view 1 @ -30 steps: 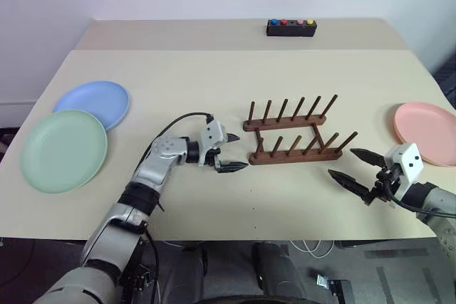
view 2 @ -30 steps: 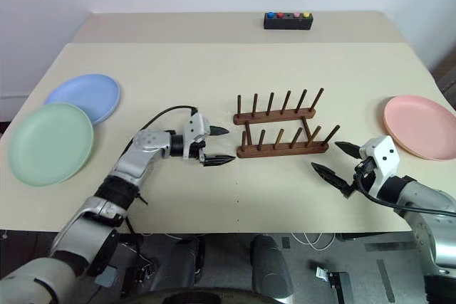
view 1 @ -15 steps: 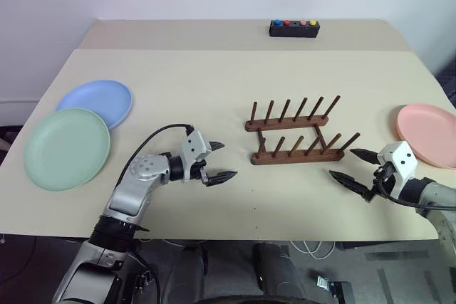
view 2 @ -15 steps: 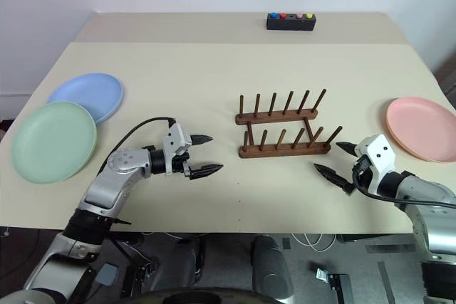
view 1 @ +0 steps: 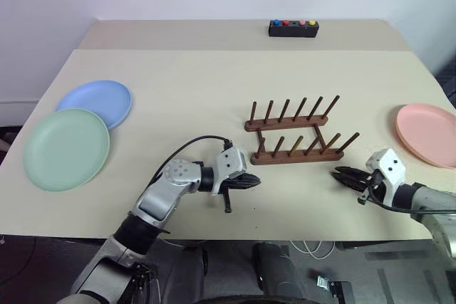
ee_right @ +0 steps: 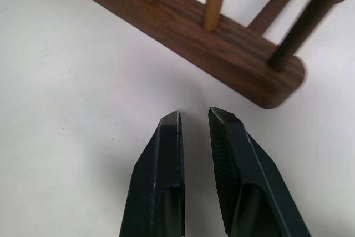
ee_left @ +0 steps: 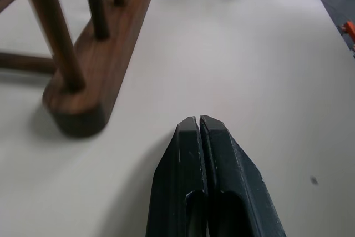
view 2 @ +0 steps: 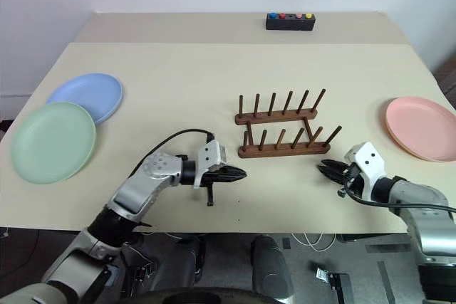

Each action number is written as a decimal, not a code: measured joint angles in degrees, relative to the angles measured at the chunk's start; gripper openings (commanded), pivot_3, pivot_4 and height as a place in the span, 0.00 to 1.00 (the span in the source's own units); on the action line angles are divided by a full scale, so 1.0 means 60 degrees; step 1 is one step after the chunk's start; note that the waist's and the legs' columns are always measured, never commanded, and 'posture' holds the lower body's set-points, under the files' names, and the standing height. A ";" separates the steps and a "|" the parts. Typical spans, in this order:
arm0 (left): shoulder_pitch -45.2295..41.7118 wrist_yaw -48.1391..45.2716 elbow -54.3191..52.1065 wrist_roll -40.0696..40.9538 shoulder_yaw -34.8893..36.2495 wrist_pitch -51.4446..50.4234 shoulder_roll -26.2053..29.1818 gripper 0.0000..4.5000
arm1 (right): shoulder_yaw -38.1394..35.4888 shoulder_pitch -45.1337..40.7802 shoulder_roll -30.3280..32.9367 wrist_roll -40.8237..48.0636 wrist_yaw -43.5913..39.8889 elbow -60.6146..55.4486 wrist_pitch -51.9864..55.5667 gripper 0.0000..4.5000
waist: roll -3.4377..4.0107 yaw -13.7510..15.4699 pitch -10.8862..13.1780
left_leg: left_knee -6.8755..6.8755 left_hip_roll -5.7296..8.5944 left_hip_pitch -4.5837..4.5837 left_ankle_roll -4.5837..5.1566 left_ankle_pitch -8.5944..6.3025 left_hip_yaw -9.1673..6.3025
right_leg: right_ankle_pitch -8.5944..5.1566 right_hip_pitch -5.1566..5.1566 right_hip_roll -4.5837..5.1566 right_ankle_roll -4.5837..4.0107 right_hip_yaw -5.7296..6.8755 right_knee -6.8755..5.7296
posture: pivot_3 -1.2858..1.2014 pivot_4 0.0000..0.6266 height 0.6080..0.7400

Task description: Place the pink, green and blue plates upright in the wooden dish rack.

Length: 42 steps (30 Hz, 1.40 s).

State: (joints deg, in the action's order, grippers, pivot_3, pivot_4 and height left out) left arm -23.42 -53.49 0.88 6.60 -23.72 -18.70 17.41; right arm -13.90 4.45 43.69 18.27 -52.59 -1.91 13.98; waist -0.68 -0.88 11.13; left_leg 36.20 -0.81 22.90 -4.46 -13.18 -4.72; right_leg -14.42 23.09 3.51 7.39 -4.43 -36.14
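Left eye view: wooden dish rack [view 1: 296, 136] between both fingers [view 1: 249, 182], untouched.

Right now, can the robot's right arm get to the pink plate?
Probably yes. The pink plate lies flat near the table's right edge, and bare tabletop lies between it and the right fingers, which hold nothing. They point toward the wooden dish rack, so the arm would have to turn first.

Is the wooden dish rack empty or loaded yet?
Empty: the wooden dish rack holds nothing between its pegs; the pink, green and blue plates lie flat on the table.
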 measured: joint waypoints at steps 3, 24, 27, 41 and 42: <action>-0.0224 0.0618 0.0577 -0.0328 0.0044 0.0472 -0.0308 0.02 | 0.0256 -0.0404 -0.0173 -0.0407 0.0459 0.0196 -0.0257 0.14 | -0.0005 -0.0027 -0.0003 | 0.0001 0.0000 -0.0012 0.0000 0.0000 0.0001 | 0.0001 -0.0009 0.0000 -0.0001 0.0000 0.0001 | 0.52 0.24 0.92; -0.0663 0.3413 0.2374 -0.1004 0.0914 0.1759 -0.1293 0.02 | 0.1124 -0.2542 -0.1213 -0.1915 0.2145 0.2947 -0.2785 0.14 | -0.0005 -0.0028 -0.0006 | -0.0003 0.0001 -0.0086 0.0000 0.0000 0.0000 | 0.0000 -0.0086 0.0000 0.0002 0.0000 0.0007 | 0.52 0.24 0.92; -0.0734 0.3632 0.2556 -0.1015 0.1045 0.1834 -0.1376 0.02 | 0.1184 -0.2802 -0.1378 -0.2090 0.2323 0.3282 -0.3044 0.14 | -0.0004 -0.0030 -0.0006 | -0.0004 0.0001 -0.0087 0.0000 0.0000 0.0000 | 0.0000 -0.0087 0.0000 0.0002 0.0001 0.0007 | 0.52 0.24 0.92; -0.0584 0.3711 0.2401 -0.0922 0.1233 0.1824 -0.1333 0.02 | 0.1094 -0.2567 -0.1457 -0.1835 0.2177 0.3068 -0.3072 0.14 | -0.0003 -0.0041 -0.0007 | -0.0018 0.0001 -0.0088 0.0000 0.0000 0.0000 | 0.0005 -0.0085 0.0000 0.0025 0.0001 0.0008 | 0.52 0.24 0.92; -0.0460 0.3527 0.2209 -0.0817 0.1249 0.1764 -0.1210 0.02 | 0.0995 -0.2388 -0.1430 -0.1649 0.2047 0.2860 -0.2899 0.14 | -0.0002 -0.0045 -0.0006 | -0.0025 0.0001 -0.0087 0.0000 -0.0001 0.0000 | 0.0004 -0.0081 0.0000 0.0027 0.0000 0.0008 | 0.52 0.24 0.92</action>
State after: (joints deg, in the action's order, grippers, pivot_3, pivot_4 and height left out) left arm -26.18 -32.33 14.13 1.70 -16.22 -8.12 10.15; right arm -7.93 -9.88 35.11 8.38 -40.31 15.25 -3.41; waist -0.69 -1.15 11.10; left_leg 36.05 -0.81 22.38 -4.46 -13.18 -4.72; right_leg -14.39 22.60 3.51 7.55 -4.43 -36.09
